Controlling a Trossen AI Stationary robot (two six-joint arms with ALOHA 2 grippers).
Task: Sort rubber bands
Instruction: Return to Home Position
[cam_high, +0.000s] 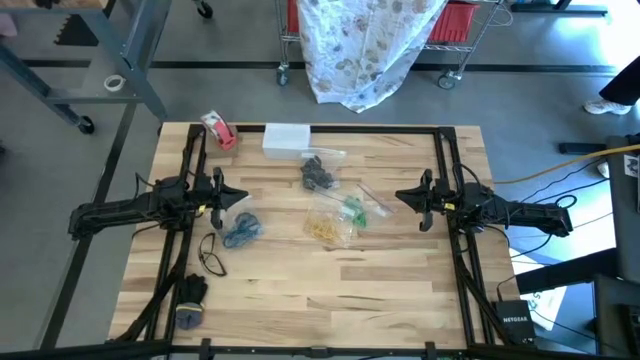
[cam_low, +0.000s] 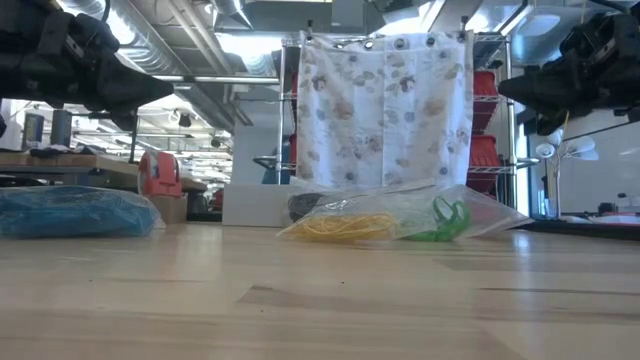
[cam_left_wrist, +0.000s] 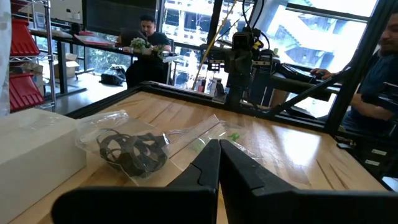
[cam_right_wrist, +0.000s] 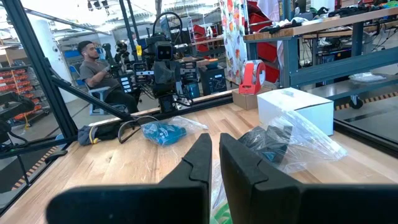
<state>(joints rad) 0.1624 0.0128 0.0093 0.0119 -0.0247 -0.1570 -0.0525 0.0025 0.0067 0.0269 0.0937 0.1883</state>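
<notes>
Now bagged rubber bands (cam_high: 325, 228) lie between left pincer (cam_high: 241, 196) and right pincer (cam_high: 401, 196), both closed, empty.

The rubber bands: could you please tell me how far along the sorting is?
Mostly done: the black bands, blue bands, yellow bands and green bands each lie bagged by colour on the table. Nothing is in hand: the left gripper and right gripper hover empty at the table's sides. A pair of dark-framed glasses lies beside the blue bands.
</notes>
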